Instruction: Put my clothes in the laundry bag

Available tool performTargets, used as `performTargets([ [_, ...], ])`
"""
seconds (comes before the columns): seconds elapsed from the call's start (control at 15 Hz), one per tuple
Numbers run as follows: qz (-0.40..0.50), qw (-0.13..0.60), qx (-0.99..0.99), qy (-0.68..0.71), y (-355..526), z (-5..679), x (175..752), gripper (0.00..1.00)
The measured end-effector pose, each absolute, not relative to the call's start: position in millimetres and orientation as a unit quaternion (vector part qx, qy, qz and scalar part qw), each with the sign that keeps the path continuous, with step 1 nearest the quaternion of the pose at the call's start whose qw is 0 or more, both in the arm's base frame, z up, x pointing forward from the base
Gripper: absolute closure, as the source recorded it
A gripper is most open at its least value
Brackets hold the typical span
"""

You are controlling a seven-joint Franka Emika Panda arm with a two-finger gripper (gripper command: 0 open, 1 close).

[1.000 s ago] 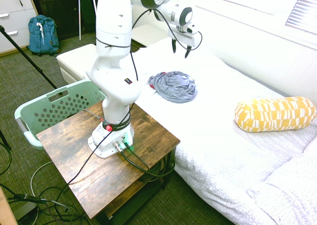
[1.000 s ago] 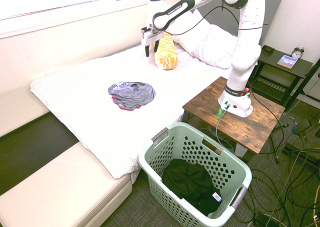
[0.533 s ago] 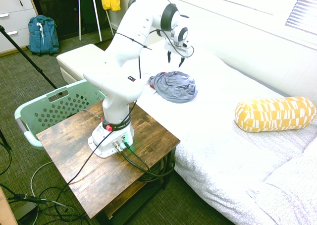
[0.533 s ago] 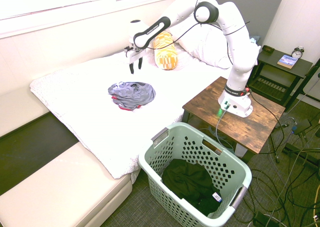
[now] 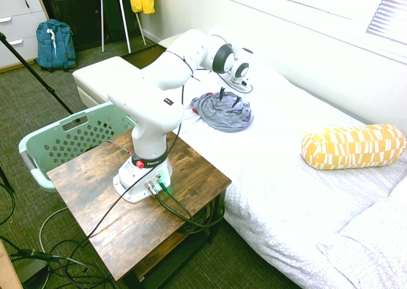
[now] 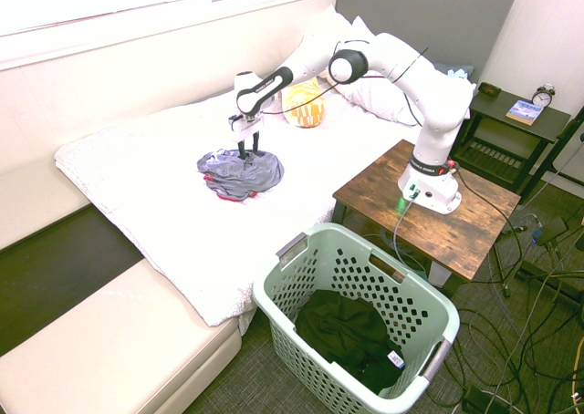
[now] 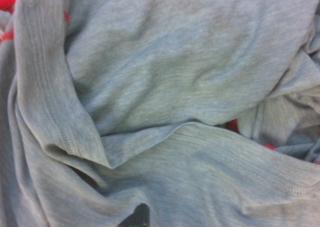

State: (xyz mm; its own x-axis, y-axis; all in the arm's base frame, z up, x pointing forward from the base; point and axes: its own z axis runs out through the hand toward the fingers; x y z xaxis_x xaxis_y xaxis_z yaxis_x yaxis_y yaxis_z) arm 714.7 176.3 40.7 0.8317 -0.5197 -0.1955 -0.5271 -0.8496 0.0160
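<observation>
The clothes [image 5: 224,112] [image 6: 239,175], a crumpled grey-blue garment with red showing at one edge, lie on the white bed [image 5: 286,174]. My gripper [image 5: 229,99] [image 6: 247,146] points straight down over the heap's top, open, fingertips level with the fabric; I cannot tell if they touch it. Nothing is held. In the wrist view the grey cloth [image 7: 170,87] fills the picture, with red trim at one corner. The laundry bag [image 5: 63,139] [image 6: 301,254], a mint-green perforated basket, stands on the floor beside the wooden table.
A dark garment [image 6: 351,334] lies inside the basket. The yellow-and-white bolster pillow [image 5: 353,146] lies further along the bed. A wooden side table [image 5: 95,193] carries the arm's base. A blue backpack [image 5: 54,44] leans by the drawers. A padded bench [image 6: 109,350] lines the bed's foot.
The arm has swung from high over the bed down to the grey-blue garment, and the open gripper now stands at the heap's top. The garment has not moved.
</observation>
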Motion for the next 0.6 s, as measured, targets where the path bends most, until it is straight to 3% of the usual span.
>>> performTargets([
  [0.6,0.126,-0.032,-0.963,0.237,179,-41,703,0.0],
])
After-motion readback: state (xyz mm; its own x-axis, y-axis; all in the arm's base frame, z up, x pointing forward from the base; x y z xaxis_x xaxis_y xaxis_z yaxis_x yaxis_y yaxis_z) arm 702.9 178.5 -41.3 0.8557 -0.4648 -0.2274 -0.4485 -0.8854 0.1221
